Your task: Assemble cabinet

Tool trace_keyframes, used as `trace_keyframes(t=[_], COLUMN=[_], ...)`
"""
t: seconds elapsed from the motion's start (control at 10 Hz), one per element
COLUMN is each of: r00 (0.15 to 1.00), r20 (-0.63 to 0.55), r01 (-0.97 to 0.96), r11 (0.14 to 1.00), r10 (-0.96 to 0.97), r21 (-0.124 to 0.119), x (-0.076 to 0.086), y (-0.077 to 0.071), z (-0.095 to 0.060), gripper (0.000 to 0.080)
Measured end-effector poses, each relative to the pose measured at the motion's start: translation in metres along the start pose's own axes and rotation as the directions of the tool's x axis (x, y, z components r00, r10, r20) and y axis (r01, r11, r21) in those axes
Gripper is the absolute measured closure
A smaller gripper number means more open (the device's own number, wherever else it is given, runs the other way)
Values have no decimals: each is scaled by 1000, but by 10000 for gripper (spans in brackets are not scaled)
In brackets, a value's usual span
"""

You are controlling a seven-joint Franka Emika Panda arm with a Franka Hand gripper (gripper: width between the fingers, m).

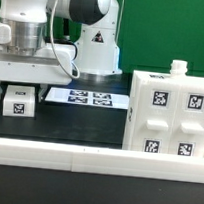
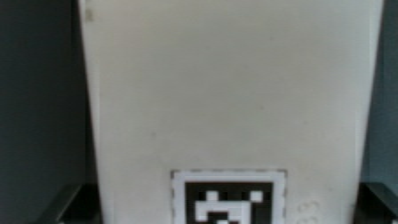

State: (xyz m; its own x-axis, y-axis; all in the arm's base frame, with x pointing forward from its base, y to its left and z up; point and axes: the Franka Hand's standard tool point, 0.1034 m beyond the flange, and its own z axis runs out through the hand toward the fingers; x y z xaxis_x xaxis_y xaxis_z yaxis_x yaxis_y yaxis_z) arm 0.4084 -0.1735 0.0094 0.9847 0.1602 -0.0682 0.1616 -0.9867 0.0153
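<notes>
Cabinet [image 1: 169,116], big, white and tagged, stands on the black table [image 1: 78,123] at the exterior view's right, a small white piece [image 1: 178,68] on its top. Well apart at the left, the gripper [image 1: 18,91] hangs directly over a small white tagged block [image 1: 16,106]; whether its jaws clasp the block cannot be told. The marker board [image 1: 85,97] lies between them
</notes>
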Motion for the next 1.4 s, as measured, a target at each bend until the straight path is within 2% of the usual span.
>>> trace_keyframes(t=[0.4, 0.5, 0.6, 0.8, 0.9, 1.1, 1.3, 1.4], r00=[1000, 1000, 999, 997, 997, 991, 981, 974], r20=[-1, -16, -48, -73, -79, -81, -74, -58], r01=[4, 13, 21, 5, -15, -102, -177, -219], r11=[1000, 1000, 1000, 1000, 999, 993, 983, 975], r10=[-4, -13, -21, -4, 18, 107, 179, 221], r21=[1, 5, 5, 23, 39, 59, 42, 43], x=[2, 8, 16, 30, 38, 56, 88, 104], y=[-1, -5, -14, -37, -53, -84, -120, -135], z=[-3, -20, -46, -85, -107, -137, -162, -170], gripper=[239, 238, 238, 238, 238, 238, 236, 236])
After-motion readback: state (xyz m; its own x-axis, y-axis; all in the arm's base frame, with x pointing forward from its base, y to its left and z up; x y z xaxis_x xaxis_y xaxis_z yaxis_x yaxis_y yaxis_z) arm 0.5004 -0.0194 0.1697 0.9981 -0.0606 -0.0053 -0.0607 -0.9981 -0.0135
